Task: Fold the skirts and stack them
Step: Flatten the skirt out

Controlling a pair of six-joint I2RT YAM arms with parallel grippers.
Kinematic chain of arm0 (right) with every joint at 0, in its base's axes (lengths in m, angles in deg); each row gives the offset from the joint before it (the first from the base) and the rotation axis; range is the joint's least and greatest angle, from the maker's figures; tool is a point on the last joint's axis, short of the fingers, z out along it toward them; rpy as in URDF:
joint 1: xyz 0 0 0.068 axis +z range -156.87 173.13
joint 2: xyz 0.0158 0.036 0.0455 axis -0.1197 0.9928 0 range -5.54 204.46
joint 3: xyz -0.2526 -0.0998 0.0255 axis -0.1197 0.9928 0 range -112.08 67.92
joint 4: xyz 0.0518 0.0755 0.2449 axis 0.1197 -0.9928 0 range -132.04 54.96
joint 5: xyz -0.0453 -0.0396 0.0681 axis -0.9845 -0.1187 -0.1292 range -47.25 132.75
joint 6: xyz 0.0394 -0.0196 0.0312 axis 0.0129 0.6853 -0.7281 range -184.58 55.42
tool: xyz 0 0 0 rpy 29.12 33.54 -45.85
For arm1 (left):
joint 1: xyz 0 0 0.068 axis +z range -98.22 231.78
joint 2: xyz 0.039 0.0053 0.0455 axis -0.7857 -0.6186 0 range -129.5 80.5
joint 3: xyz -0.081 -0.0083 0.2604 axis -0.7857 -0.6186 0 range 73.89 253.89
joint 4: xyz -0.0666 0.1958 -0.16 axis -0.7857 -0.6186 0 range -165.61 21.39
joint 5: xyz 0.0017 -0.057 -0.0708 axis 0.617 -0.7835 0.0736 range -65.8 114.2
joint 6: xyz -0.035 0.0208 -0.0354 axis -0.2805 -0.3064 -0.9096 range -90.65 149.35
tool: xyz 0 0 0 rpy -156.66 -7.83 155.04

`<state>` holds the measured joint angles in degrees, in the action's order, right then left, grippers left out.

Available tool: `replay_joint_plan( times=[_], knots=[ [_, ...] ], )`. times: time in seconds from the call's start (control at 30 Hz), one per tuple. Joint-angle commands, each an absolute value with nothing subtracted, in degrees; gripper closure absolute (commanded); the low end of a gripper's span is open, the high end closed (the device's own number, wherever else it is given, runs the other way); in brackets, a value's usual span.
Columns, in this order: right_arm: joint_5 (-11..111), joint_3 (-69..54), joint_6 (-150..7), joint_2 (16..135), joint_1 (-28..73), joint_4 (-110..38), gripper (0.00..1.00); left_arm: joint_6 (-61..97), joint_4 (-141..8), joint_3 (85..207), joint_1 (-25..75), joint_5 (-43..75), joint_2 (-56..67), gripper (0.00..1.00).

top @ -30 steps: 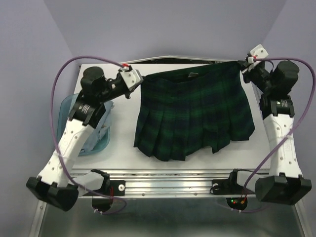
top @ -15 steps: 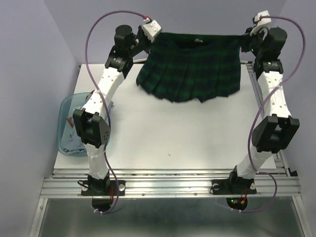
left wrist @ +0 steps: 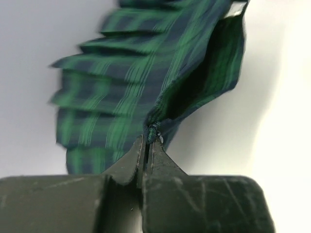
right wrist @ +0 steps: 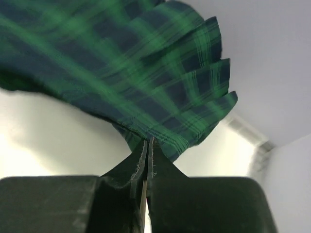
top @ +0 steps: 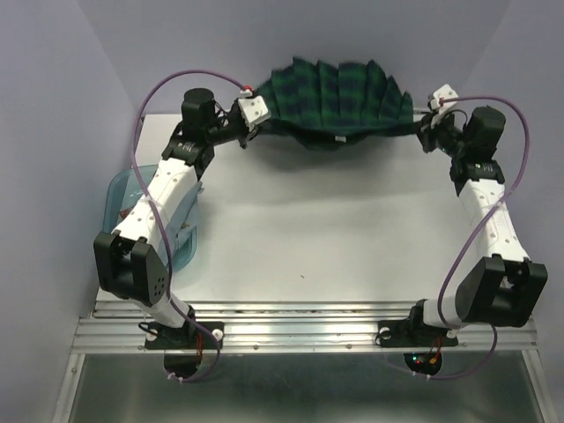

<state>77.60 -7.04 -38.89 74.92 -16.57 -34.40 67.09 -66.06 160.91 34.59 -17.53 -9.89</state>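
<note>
Rising from a ribbed metal rail [top: 308, 322] along the near edge of a white table [top: 308, 229], two white-and-black robot arms stretch toward the far edge, each trailed by a looping purple cable [top: 154, 101]. A translucent blue plastic tub [top: 119, 189] sits at the table's left edge, partly hidden under the left arm [top: 159, 203]; its contents cannot be made out. Farther back, the left gripper [top: 254, 113] and the right gripper [top: 429, 122] stand well apart, the left well in from the far-left corner, the right near the far-right corner. Between them a pleated dark green-and-navy tartan skirt [top: 339, 101] is held up over the table's far edge. Both wrist views show the fingers pressed together with only a pinch of tartan cloth between the tips, one gripper clamped on each end of the waistband. The waistband sags in a shallow curve between the two grips, a small white label [top: 339, 138] at its middle. The pleats and jagged hem fan up toward the pale lilac back wall [top: 291, 35], their edges blurred.
</note>
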Motion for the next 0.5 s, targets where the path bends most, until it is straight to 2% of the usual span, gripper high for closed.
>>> replay_joint_plan(
  times=[0.0, 0.07, 0.17, 0.23, 0.3, 0.33, 0.37, 0.4, 0.43, 0.47],
  knots=[
    [84.24, -4.14, -43.45, 67.58, -17.51, -35.96, 0.99, 50.34, -61.65, 158.71, 34.91, -33.43, -1.25, 1.0],
    [86.94, -11.58, -55.14, 69.5, -16.98, -34.0, 0.99, 35.06, -54.75, 157.91, 31.42, -38.63, -0.28, 1.0],
    [90.46, -24.13, -69.96, 74.25, -14.09, -32.77, 0.99, 32.19, -52.44, 164.37, 24.21, -38.03, -0.36, 1.0],
    [90.22, -28.04, -75.54, 74.7, -13.56, -27.85, 0.99, 25.17, -47.38, 169.58, 24.01, -38.03, -2.46, 1.0],
    [83.33, -33.99, -76.89, 75.23, -13.55, -27.91, 0.99, 20.49, -45.5, 175.45, 26.37, -32.17, -3.35, 1.0],
    [79.88, -35.25, -74.37, 76.27, -13.55, -28.01, 0.99, 20.91, -46.36, 176.53, 27.25, -22.39, -3.26, 1.0],
    [76.36, -36.13, -73.21, 77.07, -13.55, -28.62, 0.99, 21.52, -47.41, 177.06, 28.04, -17.59, -3.09, 1.0],
    [70.85, -37.36, -72.15, 77.94, -13.55, -29.76, 0.99, 26.84, -48.64, 177.59, 28.92, -13.37, -3.43, 1.0],
    [69.14, -38.24, -71.01, 79.87, -13.55, -30.81, 0.99, 30.54, -53.53, 178.29, 28.93, -5.84, -3.87, 1.0],
    [68.51, -39.03, -70.3, 79.89, -13.55, -31.87, 0.99, 33.1, -55.06, 178.91, 28.93, -3.07, -4.31, 1.0]
  ],
)
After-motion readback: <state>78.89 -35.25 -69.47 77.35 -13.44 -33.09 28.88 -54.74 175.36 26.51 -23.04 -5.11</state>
